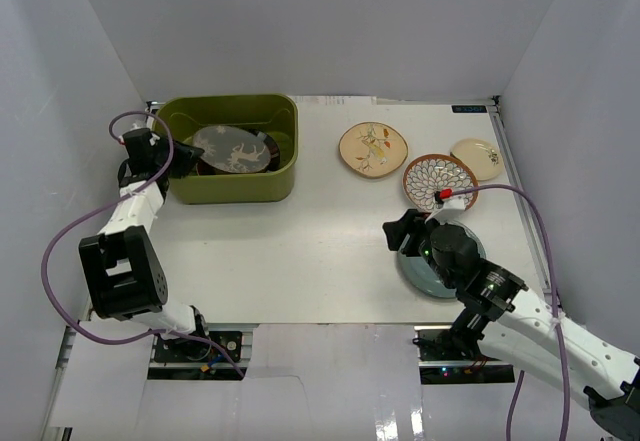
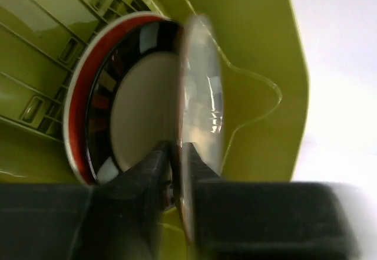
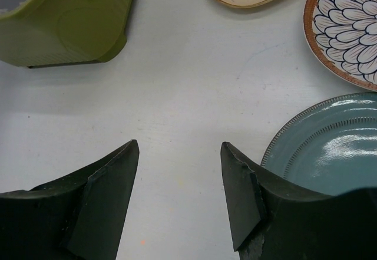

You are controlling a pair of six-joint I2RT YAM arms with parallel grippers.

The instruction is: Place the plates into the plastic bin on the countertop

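Closest in, the right gripper [image 3: 179, 144] is held well above the white countertop [image 1: 320, 241], its jaws apart with nothing between them, and the pale blue plate [image 3: 330, 148] is seen just beside one finger. Farther back on the right, the brown-white lattice plate [image 1: 440, 181], the tan floral plate [image 1: 372, 149] and the small cream plate [image 1: 478, 158] are laid flat, near one another. At far left the olive-green plastic bin [image 1: 230, 189] is set close to the side wall. Inside it the left gripper [image 2: 177, 149] is clamped on the rim of the grey plate [image 1: 235, 149], above the dark-rimmed cream plate [image 2: 141, 107] and the red plate [image 2: 79, 118]. The surface is enclosed by plain white walls [image 1: 320, 21].
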